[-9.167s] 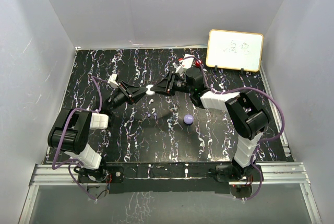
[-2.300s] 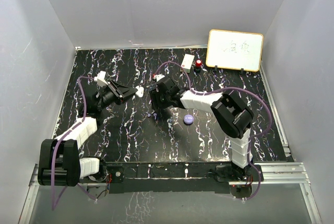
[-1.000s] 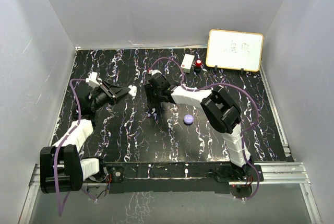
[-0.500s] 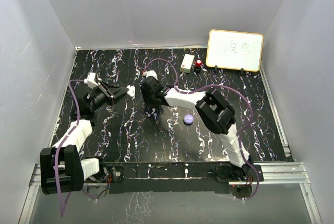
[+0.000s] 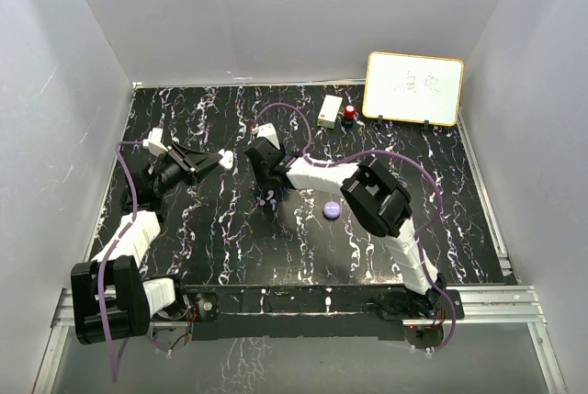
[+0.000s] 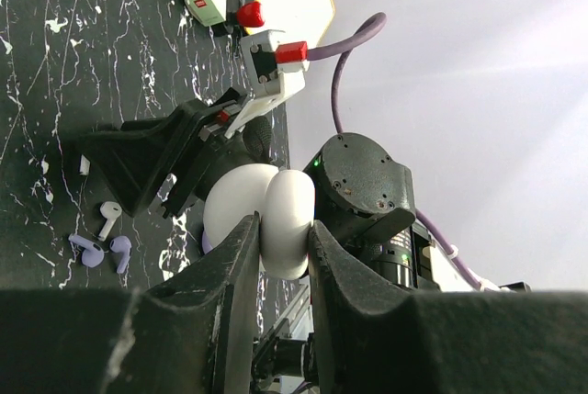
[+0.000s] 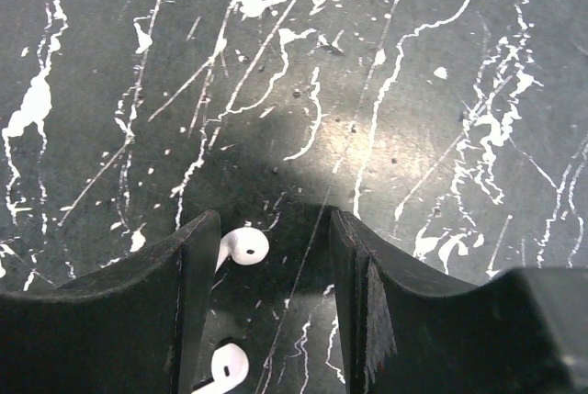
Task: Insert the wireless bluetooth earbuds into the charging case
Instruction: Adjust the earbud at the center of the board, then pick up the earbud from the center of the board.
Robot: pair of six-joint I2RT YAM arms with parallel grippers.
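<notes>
Four earbuds and two cases on a black marbled table

We count two glossy, bean-shaped white earbuds at lower left in the right wrist view, between the spread fingers of the right gripper. Two purple earbuds lie lower left in the left wrist view. There the left gripper pinches one smooth, rounded white case. One round purple case lies mid-frame from above.
</notes>
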